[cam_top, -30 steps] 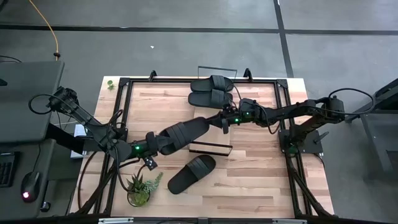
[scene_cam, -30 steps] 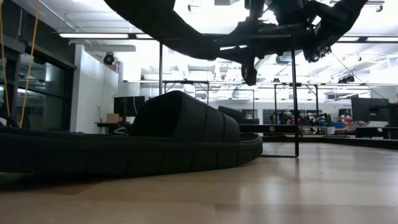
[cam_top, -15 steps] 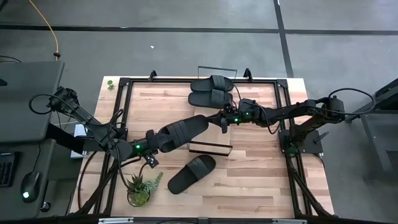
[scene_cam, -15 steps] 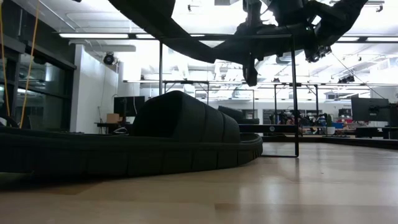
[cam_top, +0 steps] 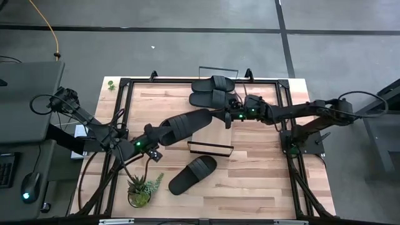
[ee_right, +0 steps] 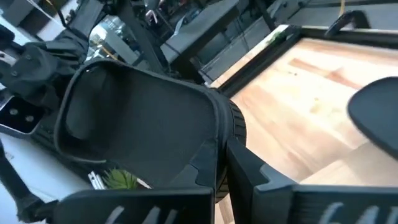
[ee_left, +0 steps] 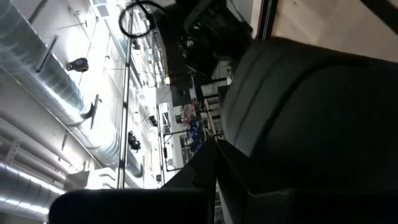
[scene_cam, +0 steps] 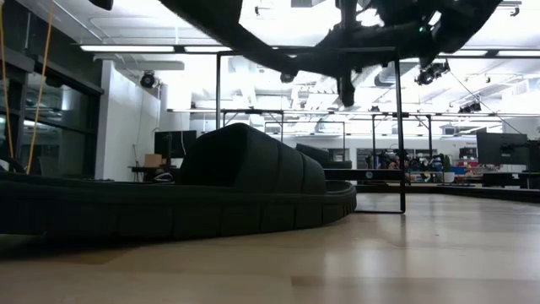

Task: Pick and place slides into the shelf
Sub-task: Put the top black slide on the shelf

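One black slide (cam_top: 184, 124) hangs in the air between my two grippers, over the middle of the table and slanting from near-left to far-right. My left gripper (cam_top: 152, 134) is shut on its near-left end, my right gripper (cam_top: 224, 117) on its far-right end. In the low view this slide (scene_cam: 278, 38) crosses the top of the picture. Two slides (cam_top: 212, 90) lie side by side on their soles at the far edge. Another slide (cam_top: 192, 174) rests on its sole nearer me. The shelf (cam_top: 210, 149) stands just below the held slide. My left gripper pinches the sole's near-left end (ee_left: 205, 168) between its two fingers, coming level from the table's left along the slide's length. That end is lifted clear. My right gripper pinches the sole's far-right end (ee_right: 231, 127) between its two fingers, coming roughly level from the table's right along the slide. The slide is clear of the table, strap (ee_right: 137, 112) up.
A small potted plant (cam_top: 140, 187) stands at the near-left corner. A black frame (cam_top: 284, 94) runs around the tabletop, and a wire stand (cam_top: 217, 70) sits past the far edge. Bare wood shows at the near right.
Both arms have carried the slide toward the far edge of the table, and in the low view it has risen. My left gripper has stayed shut on its near-left end, and my right gripper has closed on its far-right end. The other slides and the shelf have not moved.
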`<action>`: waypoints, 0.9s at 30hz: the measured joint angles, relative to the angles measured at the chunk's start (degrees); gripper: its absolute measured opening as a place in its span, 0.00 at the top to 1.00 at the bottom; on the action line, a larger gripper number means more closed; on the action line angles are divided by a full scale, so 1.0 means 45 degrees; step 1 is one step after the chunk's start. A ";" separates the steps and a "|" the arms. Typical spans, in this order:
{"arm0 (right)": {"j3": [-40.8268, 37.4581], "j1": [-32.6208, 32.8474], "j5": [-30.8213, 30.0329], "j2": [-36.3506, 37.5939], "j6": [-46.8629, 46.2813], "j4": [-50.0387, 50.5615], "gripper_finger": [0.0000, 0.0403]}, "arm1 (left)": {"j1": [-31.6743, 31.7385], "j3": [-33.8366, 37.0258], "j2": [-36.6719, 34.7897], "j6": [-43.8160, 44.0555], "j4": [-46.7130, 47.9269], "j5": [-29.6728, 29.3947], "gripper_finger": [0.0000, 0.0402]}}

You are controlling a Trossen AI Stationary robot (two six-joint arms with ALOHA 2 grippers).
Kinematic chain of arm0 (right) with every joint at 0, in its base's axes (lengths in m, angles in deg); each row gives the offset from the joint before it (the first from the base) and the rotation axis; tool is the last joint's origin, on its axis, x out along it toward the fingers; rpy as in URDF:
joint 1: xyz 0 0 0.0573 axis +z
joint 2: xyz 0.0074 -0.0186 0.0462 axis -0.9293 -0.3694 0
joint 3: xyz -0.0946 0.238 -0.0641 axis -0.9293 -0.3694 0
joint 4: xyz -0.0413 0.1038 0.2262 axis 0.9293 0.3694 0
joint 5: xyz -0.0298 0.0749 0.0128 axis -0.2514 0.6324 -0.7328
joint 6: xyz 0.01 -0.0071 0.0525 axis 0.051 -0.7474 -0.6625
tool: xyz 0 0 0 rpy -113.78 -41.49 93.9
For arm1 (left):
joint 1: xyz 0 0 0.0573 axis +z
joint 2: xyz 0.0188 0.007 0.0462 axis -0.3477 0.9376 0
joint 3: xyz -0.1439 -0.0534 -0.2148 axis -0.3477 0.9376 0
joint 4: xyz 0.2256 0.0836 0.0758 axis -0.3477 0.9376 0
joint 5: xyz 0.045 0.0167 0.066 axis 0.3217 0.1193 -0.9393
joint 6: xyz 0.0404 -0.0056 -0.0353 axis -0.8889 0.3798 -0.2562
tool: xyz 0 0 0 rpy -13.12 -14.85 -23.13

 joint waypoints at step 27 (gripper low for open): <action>-0.0075 0.1857 -0.7060 0.2577 -0.0600 0.2418 1.00 | -0.0019 0.0006 -0.0189 0.0736 -0.0575 0.0631 1.00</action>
